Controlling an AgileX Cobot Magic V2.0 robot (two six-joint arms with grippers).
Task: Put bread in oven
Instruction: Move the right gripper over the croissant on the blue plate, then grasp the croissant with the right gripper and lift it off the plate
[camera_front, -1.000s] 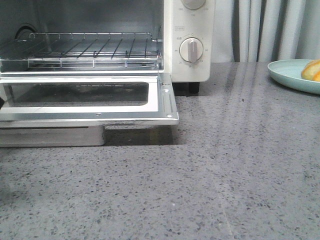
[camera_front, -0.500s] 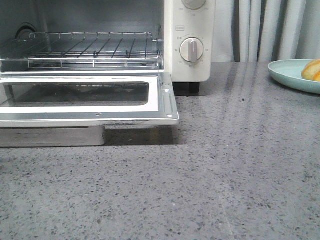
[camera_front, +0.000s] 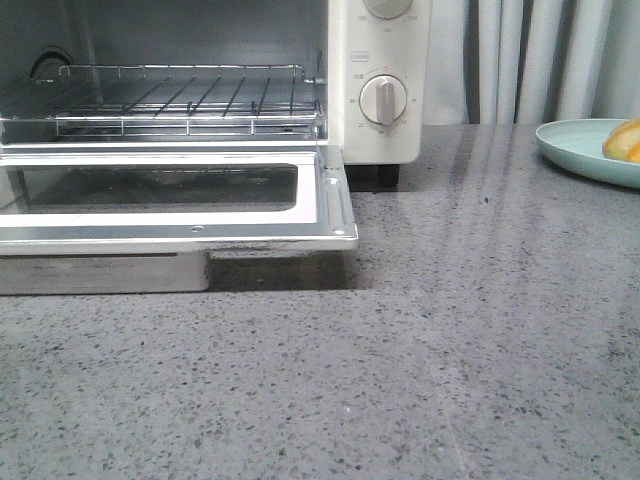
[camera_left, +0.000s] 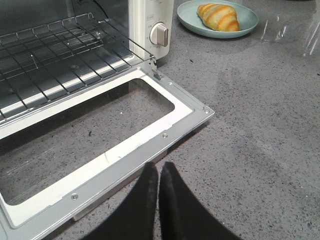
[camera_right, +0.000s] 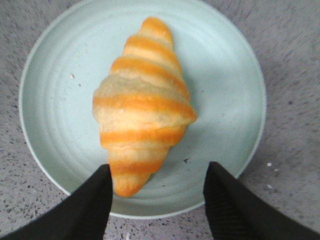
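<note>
Front view. We see the white boxy toaster oven (camera_front: 375, 80) filling the upper left of the frame, its glass-windowed drop-down door (camera_front: 170, 195) lying open and flat toward the camera. The wire rack (camera_front: 180, 100) sits inside, bare. One round cream knob (camera_front: 383, 99) shows on the control panel, with the lower edge of another above it. At the right edge, a pale green round plate (camera_front: 575, 150) rests on the grey speckled stone countertop (camera_front: 400, 380), well apart from the oven. A sliver of the golden-brown croissant-shaped bread (camera_front: 625, 140) shows on it, cut off by the frame. Pale curtains (camera_front: 540, 60) hang behind. Neither arm appears in this view.

Left wrist view. The left gripper (camera_left: 158, 175) enters at lower centre, its two black fingers pressed together with nothing between them, just beside the front edge of the open door. The rack and oven cavity occupy the upper left. We note the plate with the bread on it in the upper right of centre, beyond the knob.

Right wrist view. The bread lies on the plate, filling the middle of the frame, tapered ends pointing up and down. The right gripper (camera_right: 157, 192) hangs above it, fingers spread wide. The left finger overlaps the roll's lower end in the picture; whether it touches, we cannot tell.
</note>
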